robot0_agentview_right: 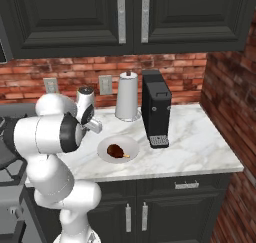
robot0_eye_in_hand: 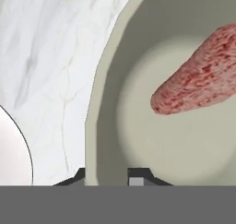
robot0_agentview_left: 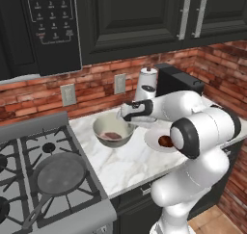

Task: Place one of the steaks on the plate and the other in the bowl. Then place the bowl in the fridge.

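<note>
— Why is the arm hunched over the marble counter (robot0_agentview_left: 120, 165) like that, between the stove (robot0_agentview_left: 29, 146) and the coffee machine (robot0_agentview_right: 156, 109)?

— It's after the bowl (robot0_agentview_left: 113, 131), I'd say. The bowl sits on the counter just right of the stove, and the gripper (robot0_agentview_left: 124, 113) is down at its far-right rim.

— Has it got hold?

— From the hand view, one fingertip (robot0_eye_in_hand: 138, 176) is inside the wall and the other outside, so the jaws straddle the rim, drawn fairly close — whether they're truly pinching it yet, I can't tell.

— And the meat?

— One steak (robot0_agentview_left: 113, 135) lies in the bowl, the other steak (robot0_agentview_right: 115, 150) on the white plate (robot0_agentview_right: 131, 145), just right of the bowl. So sorting looks done; the fridge trip is what's left, hence the rim grip.
</note>
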